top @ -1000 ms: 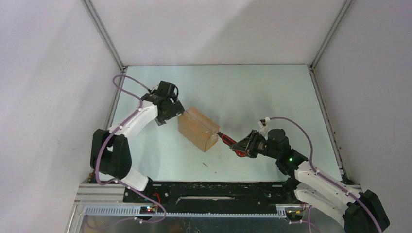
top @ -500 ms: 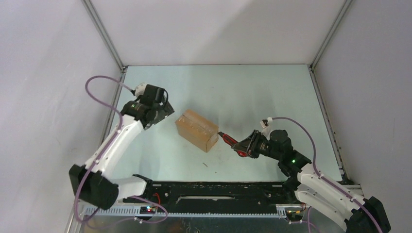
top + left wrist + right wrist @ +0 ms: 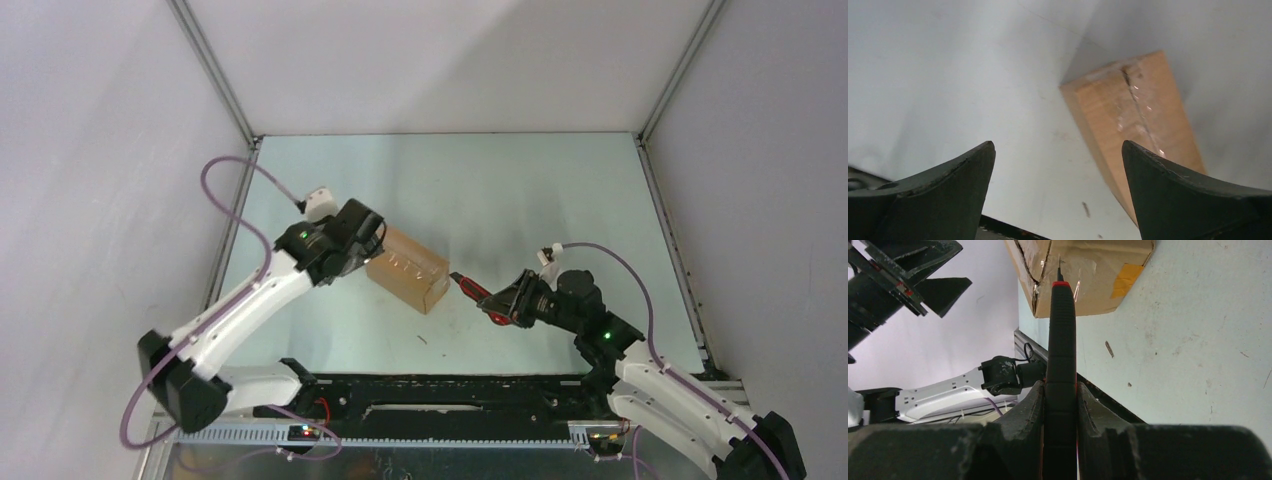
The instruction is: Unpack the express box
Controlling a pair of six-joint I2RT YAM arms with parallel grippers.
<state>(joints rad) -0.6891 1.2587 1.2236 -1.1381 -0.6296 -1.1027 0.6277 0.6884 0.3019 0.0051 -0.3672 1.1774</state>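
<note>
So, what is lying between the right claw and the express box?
Only the knife that the right claw holds, blade tip pointing at the express box; the right wrist view shows it.

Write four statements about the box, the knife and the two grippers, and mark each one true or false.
1. The right gripper is shut on the knife. True.
2. The left gripper clamps the express box. False: its jaws stand open and the box is not between them.
3. The knife's tip points at the express box. True.
4. The express box stands on a second box. False: it rests directly on the table.
</note>
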